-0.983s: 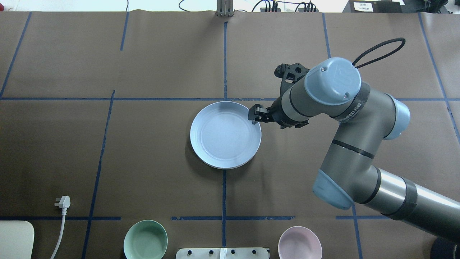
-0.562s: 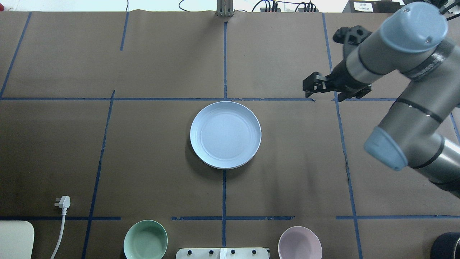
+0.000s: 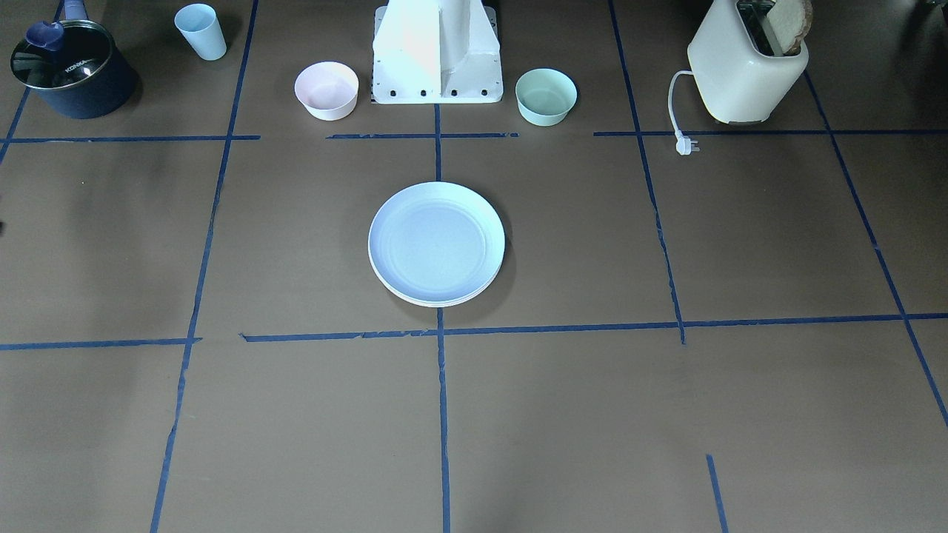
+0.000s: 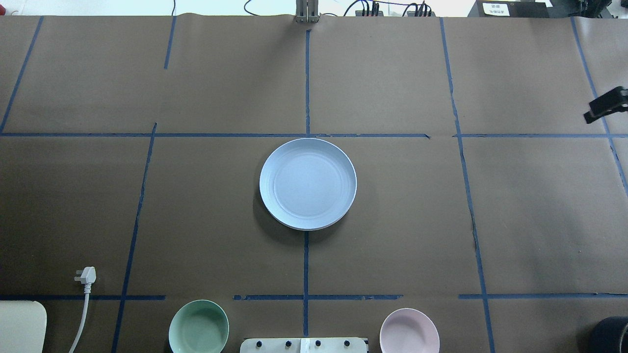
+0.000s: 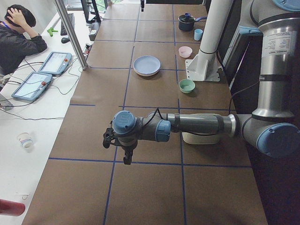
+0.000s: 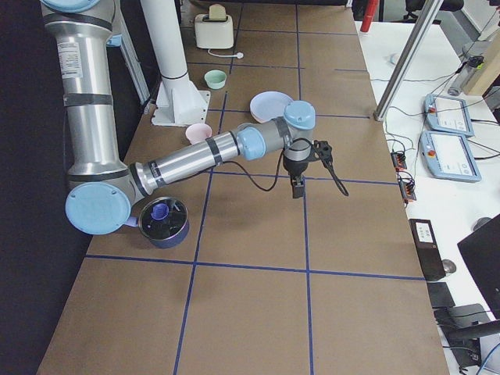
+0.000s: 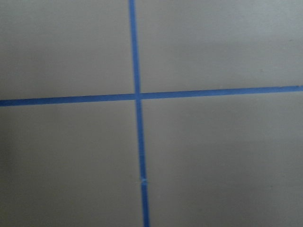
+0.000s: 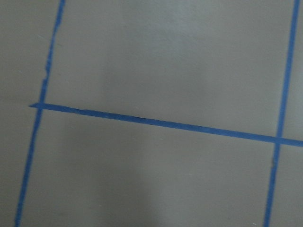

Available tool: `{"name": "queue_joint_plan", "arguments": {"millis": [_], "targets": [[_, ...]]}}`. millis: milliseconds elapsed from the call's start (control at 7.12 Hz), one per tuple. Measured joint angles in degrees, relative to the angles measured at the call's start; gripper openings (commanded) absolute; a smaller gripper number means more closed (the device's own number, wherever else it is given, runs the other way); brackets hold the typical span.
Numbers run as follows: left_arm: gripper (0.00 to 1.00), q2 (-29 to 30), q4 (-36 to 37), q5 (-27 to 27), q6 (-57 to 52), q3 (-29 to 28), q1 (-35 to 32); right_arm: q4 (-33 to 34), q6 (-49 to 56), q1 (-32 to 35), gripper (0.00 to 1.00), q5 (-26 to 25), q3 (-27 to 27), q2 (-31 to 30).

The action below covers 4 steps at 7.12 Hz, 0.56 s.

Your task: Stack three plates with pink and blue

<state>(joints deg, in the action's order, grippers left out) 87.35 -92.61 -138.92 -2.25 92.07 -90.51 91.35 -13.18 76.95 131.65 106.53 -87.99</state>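
A light blue plate (image 4: 307, 182) lies on top of a stack at the table's middle, also in the front view (image 3: 437, 240). A cream-white rim (image 3: 437, 302) shows under it; the pink plate is hidden. My right gripper (image 4: 606, 105) shows only partly at the overhead view's right edge, far from the stack. It hangs above bare table in the right side view (image 6: 298, 186), and it is open. My left gripper (image 5: 125, 157) hangs far from the plates over bare table; I cannot tell its state. Both wrist views show only paper and blue tape.
A mint bowl (image 4: 198, 327) and a pink bowl (image 4: 409, 331) stand near the robot base (image 3: 437, 52). A blue cup (image 3: 201, 31) and a dark pot (image 3: 72, 68) stand on my right. A toaster (image 3: 748, 63) with a loose plug (image 4: 86, 275) stands on my left.
My right gripper has drawn away from the blue plate's rim, moving right and back to the overhead view's edge. The blue plate stays in place on the stack.
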Motion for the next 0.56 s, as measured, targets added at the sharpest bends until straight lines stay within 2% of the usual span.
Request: {"name": "queue_joint_plan", "arguments": {"millis": [281,562], "targets": [[1.00,-1.3,0.9,0.0,-0.7,-0.7,-0.6,-0.4,5.2,5.5,1.00,4.9,-3.6,-4.0],[1.00,-1.8,1.0,-0.1,-0.4,-1.0,-0.6,-0.9,5.9,6.9,1.00,6.1,-5.3,-5.4]]}}
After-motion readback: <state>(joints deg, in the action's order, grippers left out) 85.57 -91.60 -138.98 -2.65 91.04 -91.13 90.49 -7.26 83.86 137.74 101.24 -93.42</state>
